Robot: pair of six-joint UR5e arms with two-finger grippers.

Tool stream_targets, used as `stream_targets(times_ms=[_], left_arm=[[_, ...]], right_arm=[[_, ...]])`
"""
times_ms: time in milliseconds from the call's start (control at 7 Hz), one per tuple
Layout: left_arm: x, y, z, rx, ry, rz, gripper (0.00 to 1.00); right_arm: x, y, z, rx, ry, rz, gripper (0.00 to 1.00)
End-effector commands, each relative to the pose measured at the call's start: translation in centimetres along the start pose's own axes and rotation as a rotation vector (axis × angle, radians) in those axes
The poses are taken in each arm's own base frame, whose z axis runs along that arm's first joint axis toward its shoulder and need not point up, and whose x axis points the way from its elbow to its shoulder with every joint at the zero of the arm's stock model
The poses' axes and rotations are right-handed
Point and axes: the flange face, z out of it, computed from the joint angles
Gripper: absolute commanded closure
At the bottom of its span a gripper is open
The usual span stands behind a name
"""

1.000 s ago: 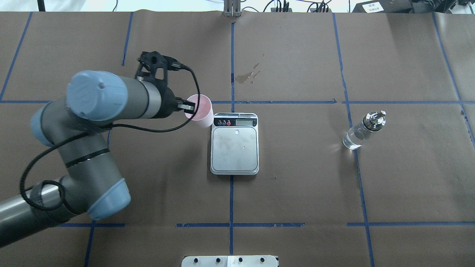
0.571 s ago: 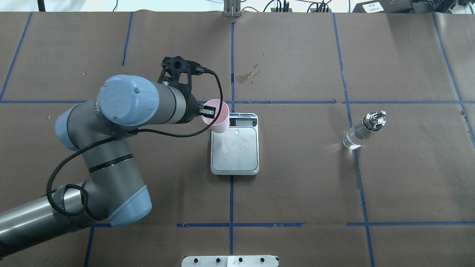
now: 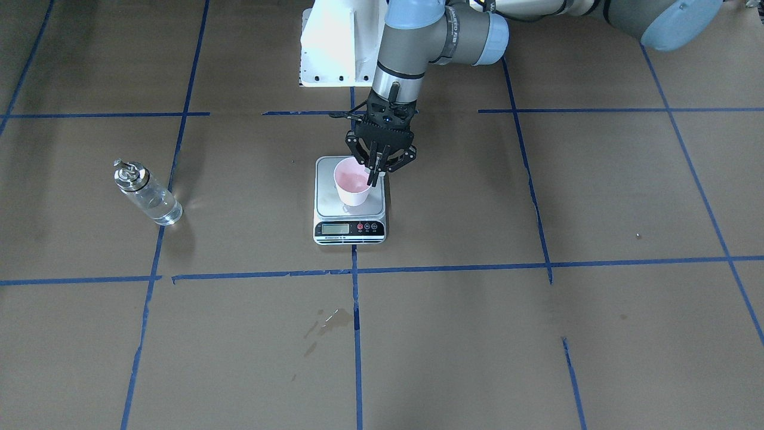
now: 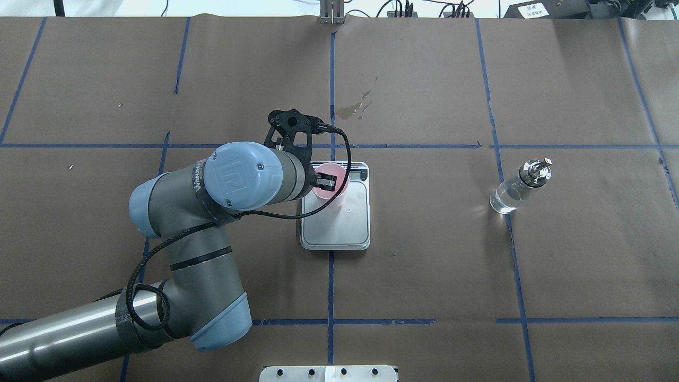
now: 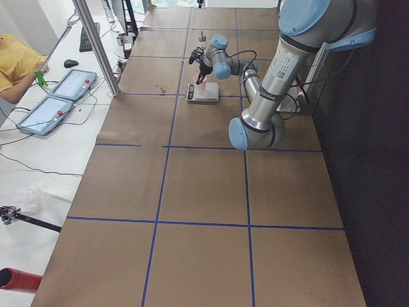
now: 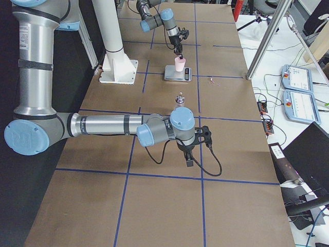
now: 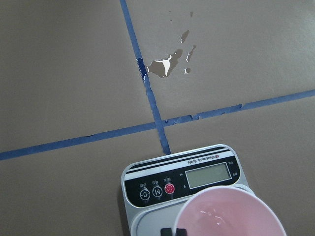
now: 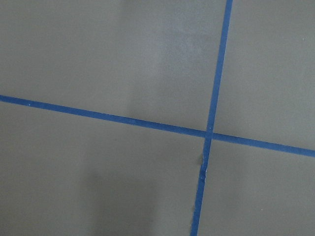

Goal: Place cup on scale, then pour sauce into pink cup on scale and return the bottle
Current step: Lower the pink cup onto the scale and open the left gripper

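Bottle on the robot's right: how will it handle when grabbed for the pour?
The bottle looks like smooth clear glass, so it is probably slippery and breakable. It seems partly full, so it is likely heavy for its size. The metal cap on top may make it tip if pushed high.

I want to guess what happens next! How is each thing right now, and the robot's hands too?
scale: lying flat, display looks blank.
cup: upright over the scale's platform, rim pinched by the left hand; touching down or not, cannot tell.
left hand: shut on the cup's rim.
bottle: standing upright alone, part full.
right hand: away from the bottle; open or shut, cannot tell.
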Motion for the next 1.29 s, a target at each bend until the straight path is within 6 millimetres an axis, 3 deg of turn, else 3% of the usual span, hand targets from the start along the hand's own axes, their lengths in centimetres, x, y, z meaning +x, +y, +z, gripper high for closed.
stream_targets(times_ms=[0, 429, 571, 857, 1000, 1143], left_arm=[[0.3, 0.4, 0.1, -0.006, 0.005, 0.004, 1.00], [0.5, 0.7, 0.1, -0.006, 0.013, 0.011, 0.67], [0.5, 0.6, 0.0, -0.004, 0.015, 0.015, 0.49], [0.1, 0.5, -0.9, 0.002, 0.022, 0.019, 0.01], [-0.9, -0.1, -2.3, 0.020, 0.026, 0.012, 0.00], [-5.2, -1.6, -3.6, 0.047, -0.005, 0.010, 0.00]], right_arm=[[0.0, 0.0, 0.0, -0.001, 0.000, 0.001, 0.00], [0.0, -0.1, 0.0, 0.001, 0.000, -0.001, 0.00], [0.0, -0.1, 0.0, 0.001, 0.000, -0.001, 0.00], [-0.4, -0.2, -0.3, 0.008, -0.001, -0.008, 0.00], [-0.9, -0.4, -0.8, 0.018, -0.002, -0.016, 0.00], [-1.4, -0.6, -1.3, 0.027, -0.008, -0.026, 0.00]])
